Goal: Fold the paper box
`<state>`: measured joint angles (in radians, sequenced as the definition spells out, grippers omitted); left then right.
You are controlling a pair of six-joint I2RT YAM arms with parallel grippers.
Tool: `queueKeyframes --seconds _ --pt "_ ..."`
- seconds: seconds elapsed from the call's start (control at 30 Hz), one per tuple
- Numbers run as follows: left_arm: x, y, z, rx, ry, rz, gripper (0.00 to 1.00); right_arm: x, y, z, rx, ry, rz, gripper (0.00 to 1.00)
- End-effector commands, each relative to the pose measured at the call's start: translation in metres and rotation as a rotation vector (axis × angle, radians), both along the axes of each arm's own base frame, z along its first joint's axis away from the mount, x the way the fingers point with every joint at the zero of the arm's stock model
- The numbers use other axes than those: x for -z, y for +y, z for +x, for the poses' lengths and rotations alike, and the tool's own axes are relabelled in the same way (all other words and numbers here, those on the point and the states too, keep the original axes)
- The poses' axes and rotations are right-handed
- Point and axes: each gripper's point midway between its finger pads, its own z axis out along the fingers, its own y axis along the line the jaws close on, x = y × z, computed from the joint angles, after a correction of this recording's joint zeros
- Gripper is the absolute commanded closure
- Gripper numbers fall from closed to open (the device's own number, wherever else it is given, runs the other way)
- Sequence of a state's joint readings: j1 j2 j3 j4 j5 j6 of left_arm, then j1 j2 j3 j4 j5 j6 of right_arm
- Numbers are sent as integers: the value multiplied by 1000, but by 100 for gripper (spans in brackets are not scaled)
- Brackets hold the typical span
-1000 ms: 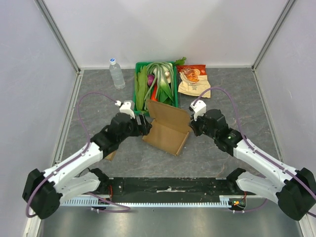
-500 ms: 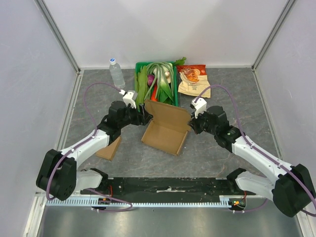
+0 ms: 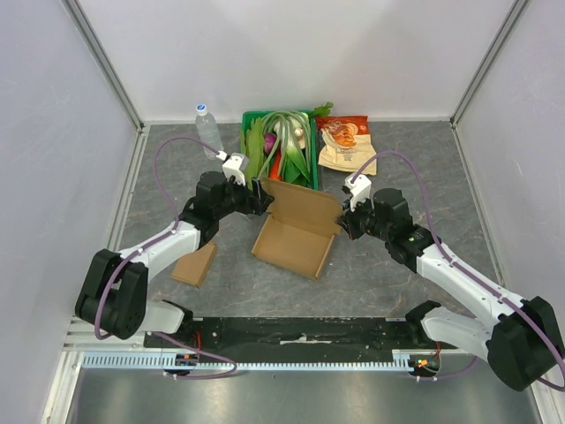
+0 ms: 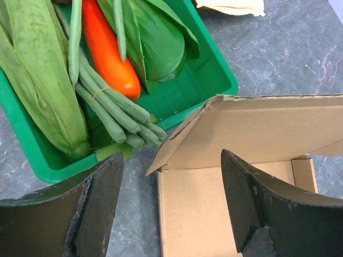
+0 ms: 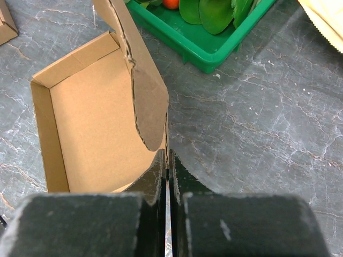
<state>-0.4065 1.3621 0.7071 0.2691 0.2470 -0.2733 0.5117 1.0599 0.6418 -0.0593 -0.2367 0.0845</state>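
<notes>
The brown paper box (image 3: 296, 231) lies open in the middle of the table, its lid flap (image 3: 300, 199) raised at the far side. My left gripper (image 3: 260, 196) is open at the box's far left corner, its fingers astride the left wall and the lid corner (image 4: 179, 144). My right gripper (image 3: 342, 223) is shut on the lid's right side, pinching the thin cardboard edge. The box inside (image 5: 91, 123) is empty, with a rounded side flap (image 5: 147, 104) standing up.
A green tray (image 3: 252, 119) of vegetables stands just behind the box, also in the left wrist view (image 4: 214, 80). A water bottle (image 3: 208, 131) is at the back left, a snack bag (image 3: 346, 143) at the back right. A small cardboard piece (image 3: 195, 263) lies at the left.
My left gripper has moved away from me to the box's far left corner by the lid. The right gripper has stayed clamped on the lid's right side.
</notes>
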Motion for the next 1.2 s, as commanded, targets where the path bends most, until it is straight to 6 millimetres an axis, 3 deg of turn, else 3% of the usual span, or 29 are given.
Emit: queueKeyframes --seconds 0.0,0.1,0.17,0.3,0.33,0.5,0.57,0.63,0.67,0.83,0.87,1.0,1.17 --pt "-23 -8 12 98 -133 14 22 -13 6 6 -25 -44 36 100" --pt "-27 -7 13 148 -149 -35 22 -11 7 7 -29 -36 34 100" --pt "-27 -12 15 198 -139 -71 30 -15 9 10 -29 -54 45 100" --pt "-25 -14 12 223 -126 -86 53 -15 8 11 -20 -55 43 100" --pt "-24 -14 10 219 -126 -93 63 -14 8 12 -17 -50 44 100" --pt "-31 -16 2 191 -144 -102 80 -13 7 17 24 -36 62 100" --pt "-31 -16 -1 158 -144 -89 92 -14 1 24 102 -38 57 100" --pt "-36 -19 -4 110 -169 -69 96 -18 7 24 130 -49 47 100" --pt "-39 -21 -6 91 -180 -62 98 -19 -7 36 274 -60 26 100" --pt "-38 -11 -10 -179 -201 -53 98 -28 -2 37 543 -77 56 100" --pt "-40 -9 -12 -213 -204 -67 98 -20 5 30 567 -57 45 100" --pt "-35 -12 -28 -327 -222 -100 98 -11 -4 26 786 -54 113 100" --pt "-36 -17 -39 -367 -254 -155 98 -1 -6 18 880 -159 77 100"
